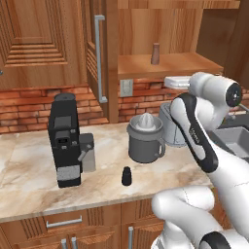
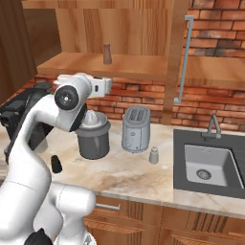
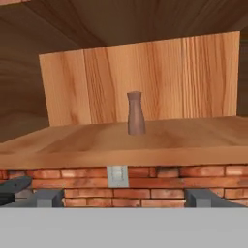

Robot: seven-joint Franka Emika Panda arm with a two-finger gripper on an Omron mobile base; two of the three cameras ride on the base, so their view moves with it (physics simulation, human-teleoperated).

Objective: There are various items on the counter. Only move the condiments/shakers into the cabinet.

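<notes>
The brown wood shaker (image 1: 155,53) (image 2: 107,54) (image 3: 136,113) stands upright on the open cabinet's shelf (image 1: 180,64) (image 3: 72,143). On the counter (image 1: 29,170), the black shaker (image 1: 127,176) (image 2: 56,164) stands in front of the juicer. The pale grey shaker (image 2: 153,155) is beside the toaster. My gripper (image 3: 123,197) (image 1: 168,81) (image 2: 106,86) is open and holds nothing. It hovers level with the shelf's front edge, a short way back from the brown shaker.
A black coffee machine (image 1: 65,141) stands at the counter's left, with the grey juicer (image 1: 145,138) (image 2: 93,136) and silver toaster (image 2: 135,129) in the middle. The sink (image 2: 210,165) with its faucet lies to the right. The cabinet door's long silver handle (image 1: 99,58) (image 2: 184,60) hangs beside the opening.
</notes>
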